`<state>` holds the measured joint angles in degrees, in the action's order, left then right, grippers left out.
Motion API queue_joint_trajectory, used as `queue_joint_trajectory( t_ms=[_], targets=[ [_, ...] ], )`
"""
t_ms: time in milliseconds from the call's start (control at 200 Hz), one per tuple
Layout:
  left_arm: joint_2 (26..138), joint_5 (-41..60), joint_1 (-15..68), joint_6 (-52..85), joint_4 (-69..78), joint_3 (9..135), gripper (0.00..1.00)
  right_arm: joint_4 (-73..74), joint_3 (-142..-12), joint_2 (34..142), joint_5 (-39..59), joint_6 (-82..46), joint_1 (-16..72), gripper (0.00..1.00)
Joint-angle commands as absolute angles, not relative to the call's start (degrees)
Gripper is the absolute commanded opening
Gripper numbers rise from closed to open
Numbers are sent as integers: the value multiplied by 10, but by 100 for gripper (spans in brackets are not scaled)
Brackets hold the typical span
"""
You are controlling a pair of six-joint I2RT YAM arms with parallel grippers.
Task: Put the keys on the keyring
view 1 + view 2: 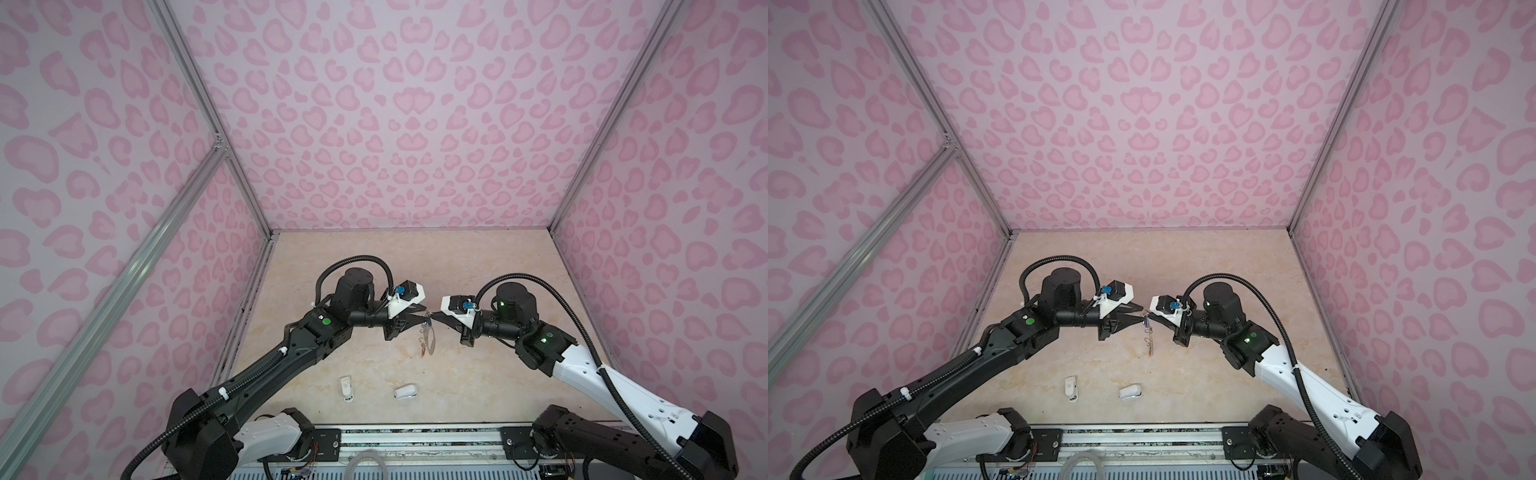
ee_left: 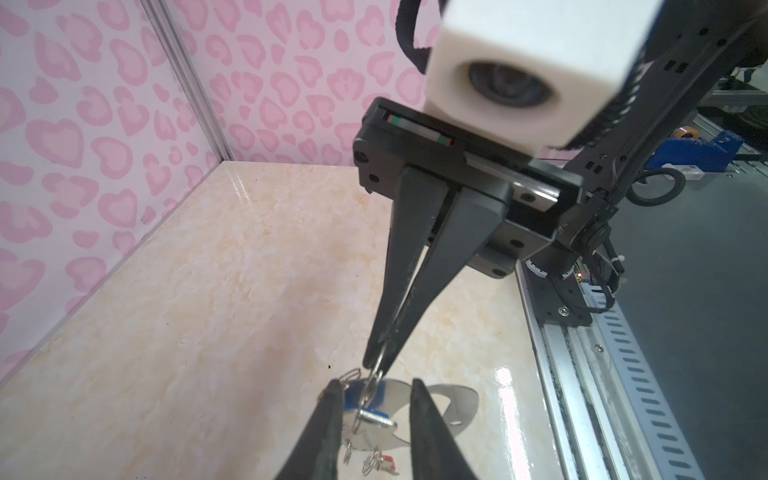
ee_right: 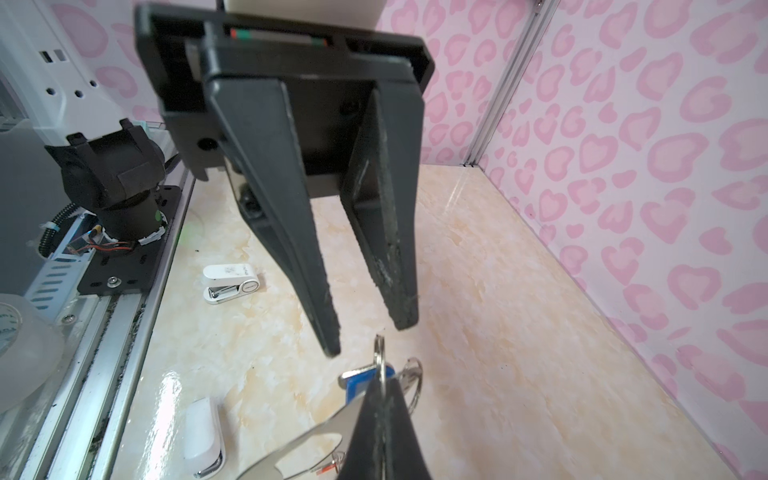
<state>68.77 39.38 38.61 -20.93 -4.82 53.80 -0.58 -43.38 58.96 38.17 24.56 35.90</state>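
Key with blue tag (image 3: 365,384) near keyring (image 2: 395,399)

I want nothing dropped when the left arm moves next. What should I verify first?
1. Right gripper shut on a wire ring: ok.
2. Left gripper open, with the keyring between its jaws: ok.
3. Keyring hangs in the air below that grip: ok.
4. Blue-tagged key fully threaded on the ring: cannot tell.
5. Red-tagged key hangs at the keyring's lower edge: ok.
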Motion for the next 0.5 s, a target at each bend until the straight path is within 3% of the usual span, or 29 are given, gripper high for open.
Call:
queue_joint_trajectory(
  t_ms=[0,300,390,495],
  targets=[
    [686,386,388,-233,-52,535,23,27,-429,586,399,237,359,0],
    [679,374,395,-239,-48,538,4,36,-422,582,411,236,358,0],
    [677,367,399,-241,-51,542,4,37,-420,582,403,230,359,0],
    [674,334,410,-248,-66,551,4,28,-422,576,373,231,359,24]
  ],
)
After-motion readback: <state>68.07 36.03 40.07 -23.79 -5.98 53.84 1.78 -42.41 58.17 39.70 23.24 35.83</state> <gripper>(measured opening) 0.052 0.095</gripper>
